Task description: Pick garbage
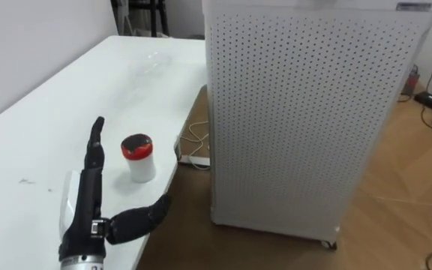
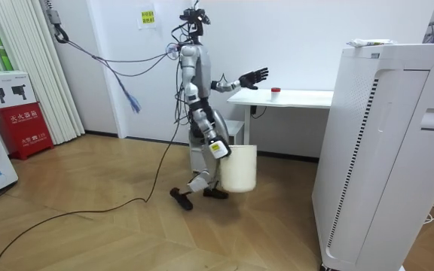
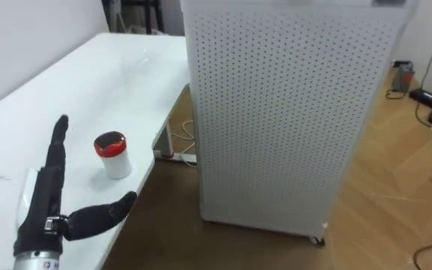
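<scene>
A small white cup with a red lid [image 1: 138, 157] stands near the front edge of the white table [image 1: 58, 105]. My left hand [image 1: 88, 199] hovers open just left of the cup, fingers straight and pointing away, thumb spread below the cup, not touching it. In the room view I stand at the table's [image 2: 300, 97] left end, one leg set back, my left hand [image 2: 253, 77] raised toward the cup [image 2: 276, 91]. My right hand [image 2: 217, 148] hangs at my hip against a white bin [image 2: 238, 167].
A tall white perforated cabinet [image 1: 306, 112] stands on the wooden floor close to the table's right side, leaving a narrow gap. White cables [image 1: 193, 146] lie on the floor in that gap. A red box [image 2: 19, 113] stands by the curtain.
</scene>
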